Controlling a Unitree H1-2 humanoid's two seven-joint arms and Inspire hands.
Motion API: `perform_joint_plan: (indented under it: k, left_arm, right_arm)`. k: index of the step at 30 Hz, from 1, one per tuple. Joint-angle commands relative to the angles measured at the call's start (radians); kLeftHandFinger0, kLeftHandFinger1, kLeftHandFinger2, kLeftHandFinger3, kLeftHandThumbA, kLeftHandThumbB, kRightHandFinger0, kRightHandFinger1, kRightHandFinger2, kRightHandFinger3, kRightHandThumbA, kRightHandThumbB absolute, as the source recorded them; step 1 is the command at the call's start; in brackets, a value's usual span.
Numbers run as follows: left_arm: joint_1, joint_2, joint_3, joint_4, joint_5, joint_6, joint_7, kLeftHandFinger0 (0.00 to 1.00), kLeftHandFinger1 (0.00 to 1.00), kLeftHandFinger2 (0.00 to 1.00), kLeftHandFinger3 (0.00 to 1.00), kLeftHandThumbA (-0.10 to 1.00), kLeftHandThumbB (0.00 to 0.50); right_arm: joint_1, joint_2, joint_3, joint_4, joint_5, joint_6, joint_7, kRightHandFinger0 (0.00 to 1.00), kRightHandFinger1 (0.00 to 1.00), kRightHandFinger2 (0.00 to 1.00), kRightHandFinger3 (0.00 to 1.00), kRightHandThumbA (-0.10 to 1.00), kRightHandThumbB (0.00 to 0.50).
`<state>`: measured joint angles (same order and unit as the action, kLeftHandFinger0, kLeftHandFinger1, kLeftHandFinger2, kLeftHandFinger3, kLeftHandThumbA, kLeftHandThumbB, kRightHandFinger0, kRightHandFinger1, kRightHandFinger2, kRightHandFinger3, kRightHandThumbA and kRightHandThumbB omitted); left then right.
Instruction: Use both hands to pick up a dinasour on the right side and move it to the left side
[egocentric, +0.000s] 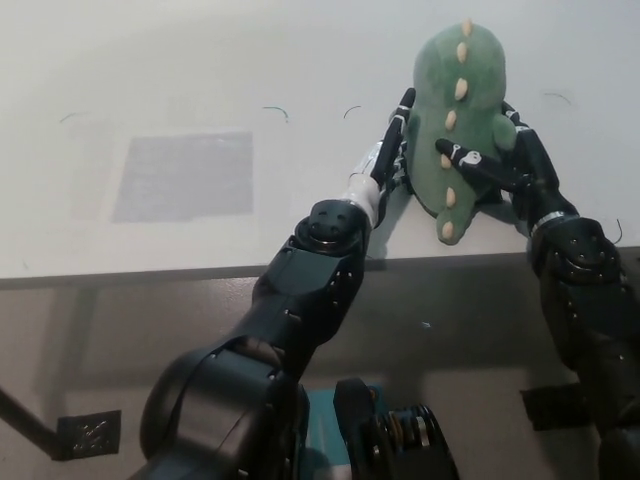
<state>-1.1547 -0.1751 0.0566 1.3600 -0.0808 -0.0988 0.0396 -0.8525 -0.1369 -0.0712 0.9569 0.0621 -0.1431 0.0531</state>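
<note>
We see a white tabletop (150, 60) whose front edge runs across the middle of the view. On its left half lies a flat grey rectangular patch (182, 176). At the right, near the front edge, a green plush dinosaur (462, 110) with cream spikes rests on the surface. A few thin dark marks (276, 111) dot the surface.

Left arm (300, 300) bulky glossy black with round joint, silver-white wrist cuff, right arm (580, 290) matte black, silver wrist band, possibly a white mark on right hand (490, 165)
</note>
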Motion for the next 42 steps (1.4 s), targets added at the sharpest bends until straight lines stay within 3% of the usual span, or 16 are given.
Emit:
perform_joint_plan:
  k: [1,5,8,10,12,15,19,20,23,27,31,34,35,36,40,42]
  left_arm:
    - [-0.025,-0.024,-0.005,-0.024,-0.006,-0.057,-0.078,1.0,1.0,1.0,1.0,1.0,0.272]
    - [-0.014,-0.024,0.002,-0.019,-0.015,-0.042,-0.075,1.0,1.0,1.0,1.0,1.0,0.295]
    - [0.007,-0.013,0.001,-0.026,-0.015,-0.026,-0.073,1.0,1.0,1.0,1.0,1.0,0.302]
    - [-0.005,-0.027,0.007,-0.022,-0.023,-0.002,-0.065,1.0,1.0,1.0,1.0,1.0,0.32]
    - [0.004,-0.023,0.001,-0.031,-0.018,-0.01,-0.077,1.0,1.0,1.0,1.0,1.0,0.301]
    - [0.013,-0.022,-0.007,-0.035,-0.01,-0.012,-0.073,1.0,1.0,1.0,1.0,1.0,0.309]
    - [0.027,-0.012,0.006,-0.052,-0.023,0.005,-0.063,1.0,1.0,1.0,1.0,1.0,0.332]
    - [0.035,-0.007,0.003,-0.061,-0.017,-0.019,-0.058,1.0,1.0,1.0,1.0,1.0,0.285]
    - [0.047,0.009,-0.003,-0.065,-0.016,-0.037,-0.09,1.0,1.0,1.0,1.0,1.0,0.313]
    - [0.078,0.04,-0.005,-0.1,-0.011,-0.023,-0.085,1.0,1.0,1.0,1.0,1.0,0.362]
    - [0.102,0.058,0.003,-0.142,-0.021,-0.012,-0.094,1.0,1.0,1.0,1.0,1.0,0.346]
    - [0.128,0.069,0.013,-0.172,-0.026,-0.047,-0.069,1.0,1.0,1.0,1.0,1.0,0.314]
    - [0.132,0.071,0.021,-0.175,-0.034,-0.052,-0.069,1.0,1.0,1.0,1.0,1.0,0.311]
    - [0.144,0.081,0.031,-0.193,-0.038,-0.04,-0.053,1.0,1.0,1.0,1.0,1.0,0.325]
    - [0.179,0.102,0.047,-0.244,-0.049,-0.024,-0.06,1.0,1.0,1.0,1.0,1.0,0.34]
    - [0.21,0.118,0.06,-0.294,-0.06,-0.014,-0.07,1.0,1.0,1.0,1.0,1.0,0.316]
  right_arm:
    - [-0.073,0.049,0.04,0.019,-0.037,-0.038,-0.015,1.0,1.0,1.0,1.0,1.0,0.167]
    - [-0.068,0.058,0.046,0.035,-0.034,-0.04,-0.023,1.0,1.0,1.0,1.0,1.0,0.144]
    - [-0.062,0.077,0.045,0.052,-0.017,-0.042,-0.014,1.0,1.0,1.0,1.0,1.0,0.184]
    - [-0.062,0.062,0.037,0.063,-0.009,-0.055,-0.008,1.0,1.0,1.0,1.0,1.0,0.178]
    - [-0.062,0.064,0.046,0.066,-0.02,-0.053,-0.012,1.0,1.0,1.0,1.0,1.0,0.243]
    - [-0.054,0.065,0.051,0.057,-0.02,-0.06,-0.006,1.0,1.0,1.0,1.0,1.0,0.253]
    - [-0.059,0.083,0.061,0.07,-0.029,-0.065,-0.026,1.0,1.0,1.0,1.0,1.0,0.213]
    - [-0.061,0.09,0.061,0.064,-0.019,-0.058,-0.009,1.0,1.0,1.0,1.0,1.0,0.222]
    - [-0.059,0.097,0.074,0.048,-0.027,-0.048,-0.016,1.0,1.0,1.0,1.0,1.0,0.27]
    - [-0.078,0.129,0.098,0.082,-0.046,-0.071,-0.033,1.0,1.0,1.0,1.0,1.0,0.255]
    - [-0.098,0.148,0.122,0.097,-0.055,-0.062,-0.031,1.0,1.0,1.0,1.0,1.0,0.248]
    - [-0.112,0.165,0.151,0.086,-0.07,0.004,-0.043,1.0,1.0,1.0,1.0,1.0,0.277]
    - [-0.117,0.172,0.15,0.089,-0.064,0.011,-0.046,1.0,1.0,1.0,1.0,1.0,0.266]
    - [-0.128,0.191,0.142,0.113,-0.043,-0.021,-0.028,1.0,1.0,1.0,1.0,1.0,0.202]
    - [-0.144,0.22,0.154,0.142,-0.054,-0.039,-0.032,1.0,1.0,1.0,1.0,1.0,0.205]
    - [-0.15,0.246,0.174,0.155,-0.074,-0.046,-0.037,1.0,1.0,1.0,1.0,1.0,0.211]
